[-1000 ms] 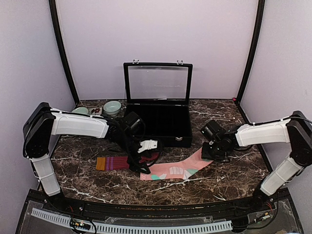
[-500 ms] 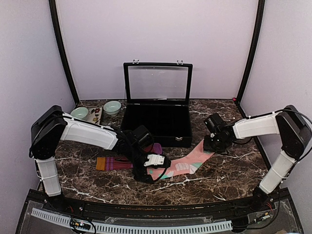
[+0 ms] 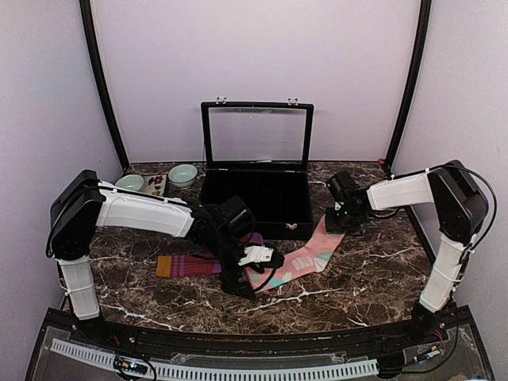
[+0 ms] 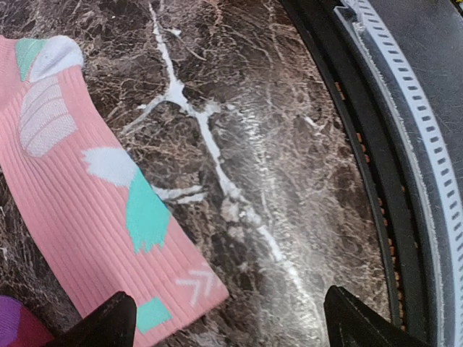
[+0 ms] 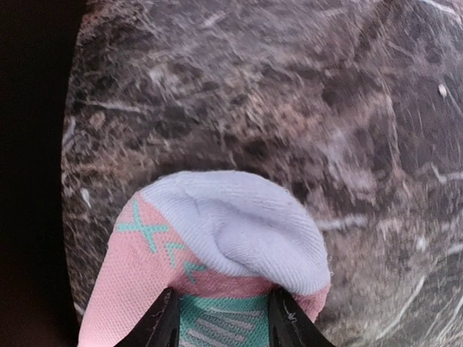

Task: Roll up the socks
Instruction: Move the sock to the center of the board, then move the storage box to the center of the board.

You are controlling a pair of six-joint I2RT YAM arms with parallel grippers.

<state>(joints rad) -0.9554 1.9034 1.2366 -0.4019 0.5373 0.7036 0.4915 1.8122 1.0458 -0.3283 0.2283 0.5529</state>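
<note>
The salmon-pink sock (image 3: 305, 258) with mint and white patches lies slantwise on the marble table, its toe towards the back right. My right gripper (image 3: 338, 225) is partly open at that toe. In the right wrist view the white toe (image 5: 231, 224) bulges out from between the fingers of the right gripper (image 5: 224, 322). My left gripper (image 3: 244, 282) hovers open over the sock's cuff end (image 4: 87, 195), and a corner of the cuff lies between the wide jaws of the left gripper (image 4: 231, 332). The maroon striped sock (image 3: 190, 264) lies flat to the left, partly under the left arm, with its purple toe (image 4: 13, 324) just showing.
A black case (image 3: 255, 202) with its glass lid up stands at the back centre, close to the left of the right gripper. Two pale green bowls (image 3: 182, 175) (image 3: 131, 182) sit at the back left. The table's front rail (image 4: 405, 144) lies near the left gripper.
The right gripper has drawn the pink sock's toe back towards the case, and the sock has slid with it. The left arm has shifted a little, still over the sock's cuff end.
</note>
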